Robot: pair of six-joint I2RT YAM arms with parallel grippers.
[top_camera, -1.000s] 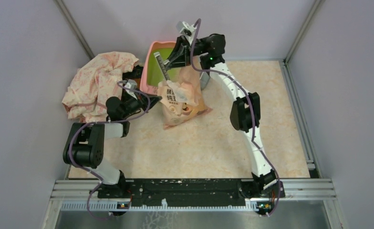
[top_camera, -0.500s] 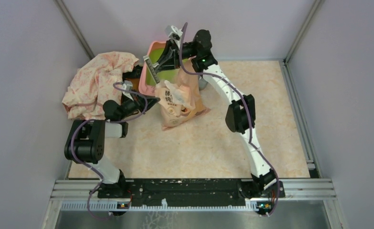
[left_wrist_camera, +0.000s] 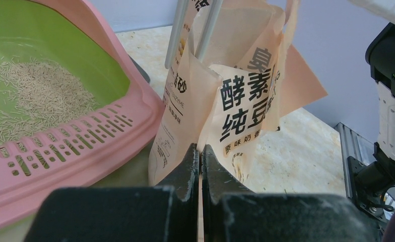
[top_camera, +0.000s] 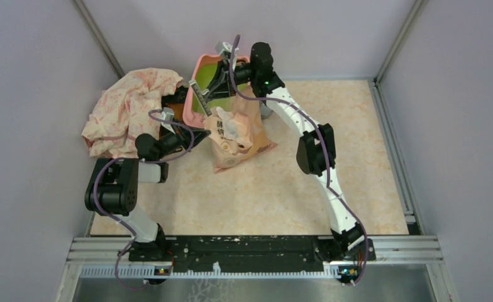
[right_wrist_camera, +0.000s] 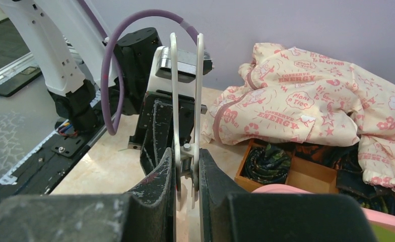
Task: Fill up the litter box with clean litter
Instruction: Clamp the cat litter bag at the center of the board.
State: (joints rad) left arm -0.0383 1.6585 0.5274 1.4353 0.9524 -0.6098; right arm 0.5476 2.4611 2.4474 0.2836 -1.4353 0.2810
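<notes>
On counter (top_camera: pixel 357 157), box (left_wrist_camera: pixel 74 146) far-centre, bag (top_camera: pixel 238 135) upright just beside its near-right side, right hand (right_wrist_camera: pixel 186 161) farther, clenched on long clip right over box, left hand (left_wrist_camera: pixel 201 156) clenched, seemingly empty, low by bag, thin litter (left_wrist_camera: pixel 39 96) patch inside box.

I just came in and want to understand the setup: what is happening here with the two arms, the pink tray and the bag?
The right fingers are clamped on a long spring clip, holding it above the litter box, beside the top of the standing peach bag. The left fingers are shut, low in front of the bag; whether they pinch it cannot be told. A thin patch of clean litter already lies in the green inside.
</notes>
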